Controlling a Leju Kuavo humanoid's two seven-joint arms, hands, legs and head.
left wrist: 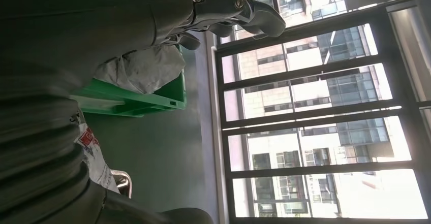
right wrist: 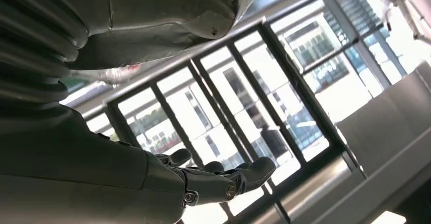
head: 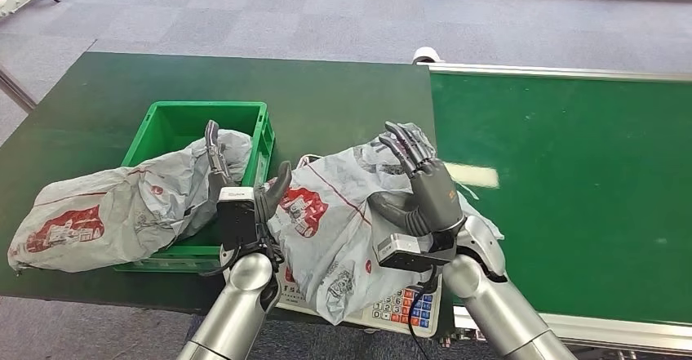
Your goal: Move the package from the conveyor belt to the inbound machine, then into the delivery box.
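A grey plastic package [head: 343, 221] with red print lies on the inbound machine [head: 400, 309], a scale with a coloured keypad at the table's near edge. My left hand [head: 245, 188] is raised at the package's left side with its fingers [left wrist: 239, 10] apart and pointing up, holding nothing. At the package's right side my right hand [head: 420, 184] stands upright, palm turned toward the package, fingers [right wrist: 223, 181] spread. A second grey package [head: 122, 209] hangs over the left rim of the green delivery box [head: 261, 131], half in it and half on the table; it is the package [left wrist: 142, 69] above the box [left wrist: 147, 102] in the left wrist view.
The bright green conveyor belt [head: 571, 188] runs along the right with a white strip [head: 473, 175] on it. The dark green table [head: 343, 99] stretches behind the box. Grey carpet lies beyond. Both wrist views look up at large windows.
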